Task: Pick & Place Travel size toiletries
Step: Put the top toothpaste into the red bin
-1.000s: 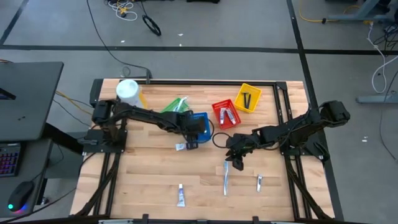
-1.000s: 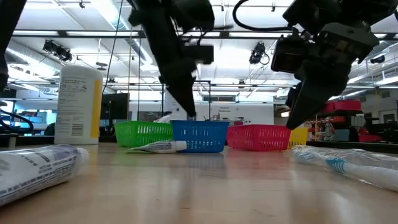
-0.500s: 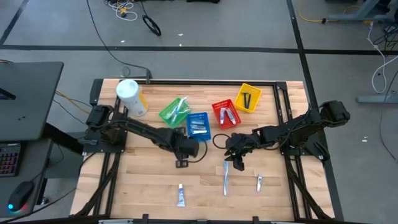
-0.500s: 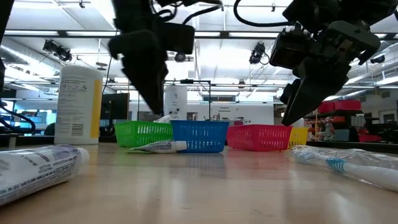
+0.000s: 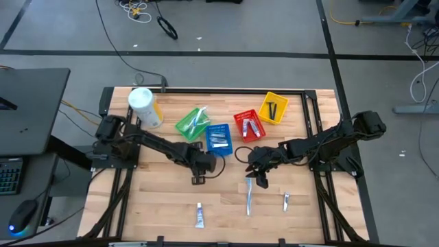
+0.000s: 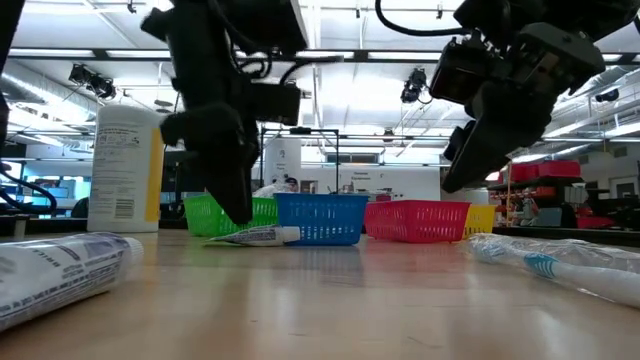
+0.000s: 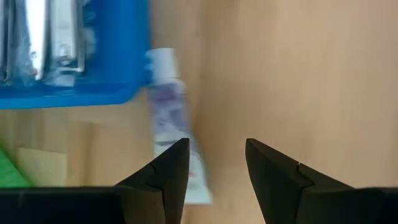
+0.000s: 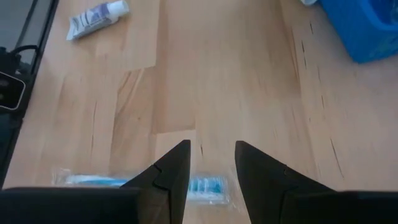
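A small white tube (image 7: 176, 127) lies on the wood just beside the blue basket (image 5: 218, 136), its cap end almost against the basket's near wall, and the left gripper (image 5: 199, 171) hangs right over it with its fingers parted and nothing between them — in the left wrist view the tube runs beside one fingertip rather than in the gap. The blue basket already holds some silvery nail clippers. The left arm reaches from its base at the table's left edge in a long diagonal towards the middle.

A wrapped toothbrush (image 5: 250, 195) lies farther out on the bare boards, and the right gripper (image 5: 260, 176) hovers above its upper end, fingers apart and empty; the right wrist view shows the blue-and-white wrapper (image 8: 149, 184) under the fingertips. That arm stretches in low from the right edge.

Another tube (image 5: 199, 215) and a small item (image 5: 286, 201) sit near the front edge, well apart from each other, with open wood all round — the green (image 5: 192, 123), red (image 5: 250, 126) and yellow baskets (image 5: 274, 108) and a white canister (image 5: 144, 106) crowd the back.
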Tool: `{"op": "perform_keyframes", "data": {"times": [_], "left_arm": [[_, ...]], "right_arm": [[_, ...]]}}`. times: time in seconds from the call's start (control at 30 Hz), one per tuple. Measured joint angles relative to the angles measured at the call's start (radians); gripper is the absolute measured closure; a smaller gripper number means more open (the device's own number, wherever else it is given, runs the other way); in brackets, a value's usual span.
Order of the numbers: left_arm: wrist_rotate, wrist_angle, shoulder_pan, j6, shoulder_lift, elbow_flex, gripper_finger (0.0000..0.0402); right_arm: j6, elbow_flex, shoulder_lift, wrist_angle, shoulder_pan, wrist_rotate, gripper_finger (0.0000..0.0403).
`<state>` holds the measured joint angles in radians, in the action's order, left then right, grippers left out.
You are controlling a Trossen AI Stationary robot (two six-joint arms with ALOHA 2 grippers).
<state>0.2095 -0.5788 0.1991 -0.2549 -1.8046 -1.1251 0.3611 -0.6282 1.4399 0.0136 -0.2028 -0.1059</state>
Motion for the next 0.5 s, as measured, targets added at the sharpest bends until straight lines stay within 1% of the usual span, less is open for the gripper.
{"op": "perform_keyframes", "data": {"times": [0.2,0.27,0.4,0.5], "left_arm": [[0.013,0.012,-0.066,0.029,0.000,0.014,0.0234],[-0.002,0.019,-0.080,0.035,0.000,0.014,0.0234],[-0.079,0.019,-0.093,0.038,0.000,0.014,0.0234],[-0.082,0.030,-0.092,0.057,-0.012,0.014,0.0235]], "right_arm": [[-0.002,0.000,0.000,0.014,0.000,0.000,0.0267],[-0.002,0.000,0.000,0.014,0.000,0.000,0.0267],[-0.002,0.000,0.000,0.014,0.000,0.000,0.0267],[-0.003,0.000,0.000,0.014,0.000,0.000,0.0267]]}}
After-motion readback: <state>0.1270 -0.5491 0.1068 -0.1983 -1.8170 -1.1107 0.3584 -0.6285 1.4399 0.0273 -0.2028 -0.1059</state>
